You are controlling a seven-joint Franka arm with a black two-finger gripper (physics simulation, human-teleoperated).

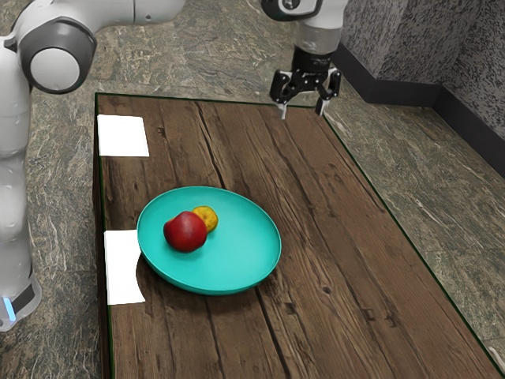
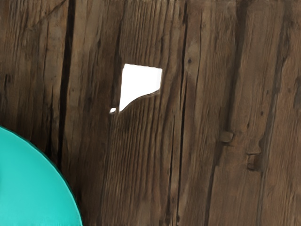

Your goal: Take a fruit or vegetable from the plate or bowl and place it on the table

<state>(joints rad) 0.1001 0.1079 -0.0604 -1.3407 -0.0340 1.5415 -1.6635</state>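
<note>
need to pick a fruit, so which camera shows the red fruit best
The exterior view. There the red fruit is in plain sight on the teal plate, against the small yellow fruit, partly overlapping it. The wrist view gives part of the plate but none of the red fruit.

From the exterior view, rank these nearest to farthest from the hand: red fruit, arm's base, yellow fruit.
1. Yellow fruit: in the bowl, on the hand's side of the red one.
2. Red fruit: just beyond it.
3. Arm's base: exterior view's far left.
</note>
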